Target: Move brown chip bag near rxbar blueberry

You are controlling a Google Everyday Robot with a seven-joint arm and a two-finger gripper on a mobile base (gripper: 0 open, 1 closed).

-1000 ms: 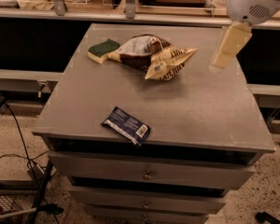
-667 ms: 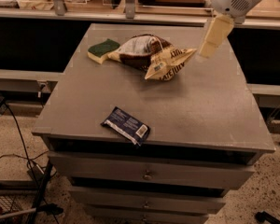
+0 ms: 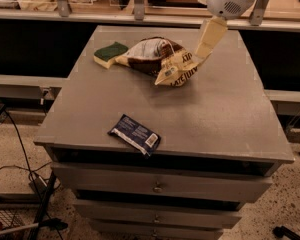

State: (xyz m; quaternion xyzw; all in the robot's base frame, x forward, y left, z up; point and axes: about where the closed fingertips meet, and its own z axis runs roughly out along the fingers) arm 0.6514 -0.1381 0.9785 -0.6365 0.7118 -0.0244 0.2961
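The brown chip bag (image 3: 157,60) lies crumpled on the far middle of the grey table top (image 3: 220,119); it is dark brown and cream with brown lettering. The rxbar blueberry (image 3: 135,134), a small flat navy wrapper with a white barcode patch, lies near the front edge, left of centre, well apart from the bag. My gripper (image 3: 206,40) hangs from the white arm at the top right. Its cream tip reaches down towards the right end of the bag but is still well above it.
A green-and-yellow sponge (image 3: 109,53) lies just left of the bag, touching or nearly touching it. The table is a drawer cabinet with drawers (image 3: 157,186) below. A counter rail runs behind it. Cables lie on the floor at the lower left.
My gripper has moved left and down from the right side of the table towards the right end of the chip bag. The bag, bar and sponge have not moved.
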